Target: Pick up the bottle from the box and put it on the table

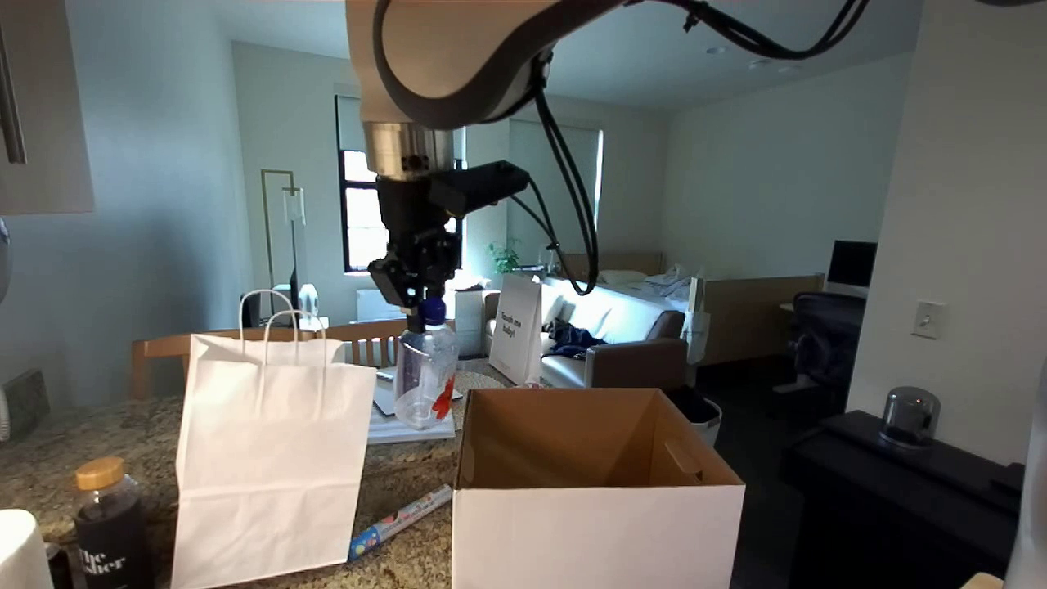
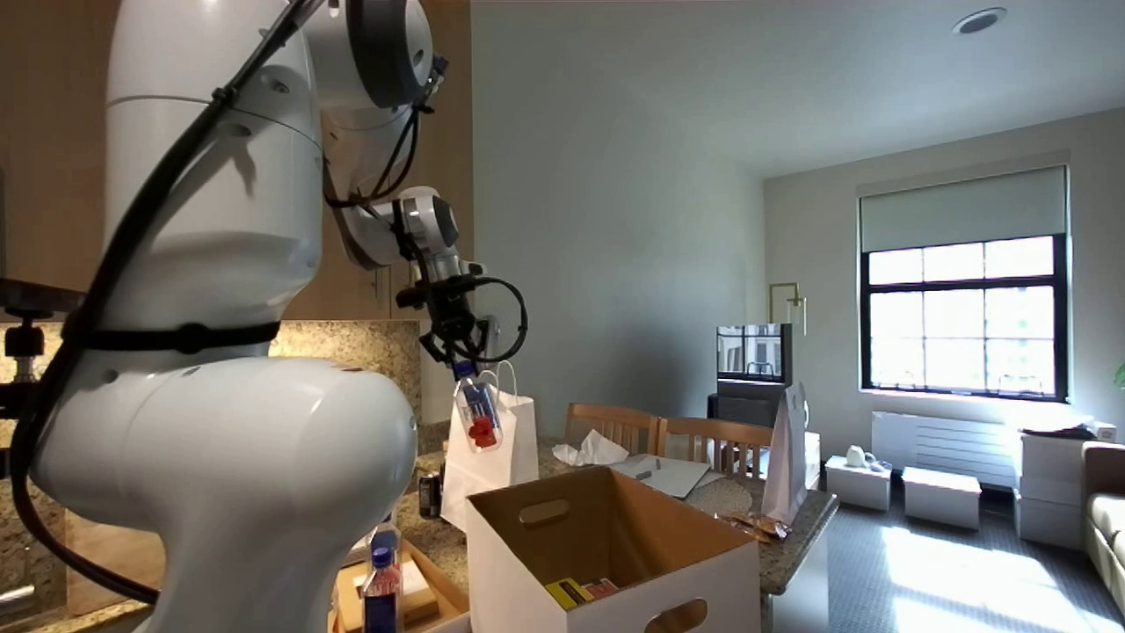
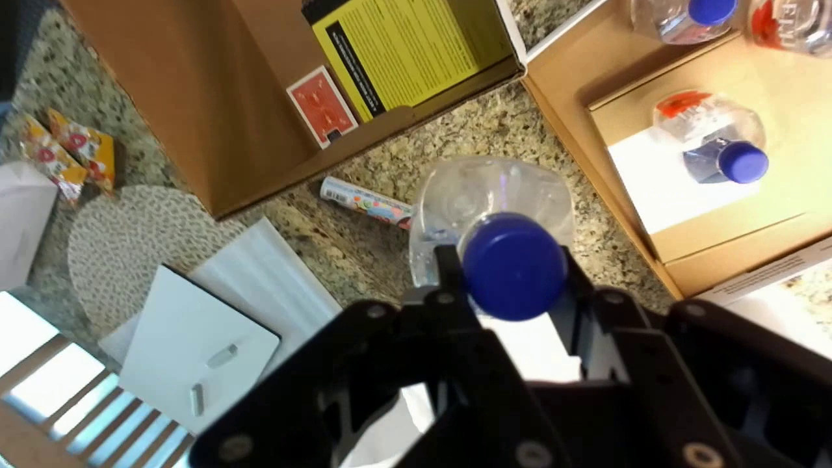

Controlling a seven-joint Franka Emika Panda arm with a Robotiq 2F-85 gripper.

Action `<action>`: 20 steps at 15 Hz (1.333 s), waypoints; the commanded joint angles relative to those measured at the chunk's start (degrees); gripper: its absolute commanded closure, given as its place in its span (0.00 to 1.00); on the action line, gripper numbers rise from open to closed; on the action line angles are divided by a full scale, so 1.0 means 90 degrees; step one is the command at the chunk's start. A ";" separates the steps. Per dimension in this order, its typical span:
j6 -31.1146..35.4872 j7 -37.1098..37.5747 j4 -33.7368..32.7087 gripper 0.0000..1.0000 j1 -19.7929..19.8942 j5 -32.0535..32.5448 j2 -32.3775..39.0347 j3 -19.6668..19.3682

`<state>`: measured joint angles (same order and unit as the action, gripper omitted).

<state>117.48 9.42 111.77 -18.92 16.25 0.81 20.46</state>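
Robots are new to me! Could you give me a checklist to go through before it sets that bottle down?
1. Pincer shut on the bottle, just below its blue cap: ok.
2. Bottle outside the cardboard box: ok, it hangs in the air.
3. Bottle apart from the white paper bag: ok, a gap shows in an exterior view.
4. Bottle upright: cannot tell; its lean differs between the exterior views.
5. Landing spot free: cannot tell; a printed tube lies on the table, partly hidden by the bottle in the wrist view.
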 commanded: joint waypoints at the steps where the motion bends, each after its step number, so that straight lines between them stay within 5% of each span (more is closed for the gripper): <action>1: -0.0021 -0.1072 -0.0854 0.85 -0.0143 -0.0038 0.0856 0.0051; 9: -0.1790 -0.2508 -0.3050 0.85 -0.1209 0.0318 0.2320 0.0314; 20: -0.3110 -0.4962 -0.6416 0.85 -0.2593 0.0904 0.5039 0.0148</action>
<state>94.54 -30.79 63.50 -39.30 21.98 39.36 22.50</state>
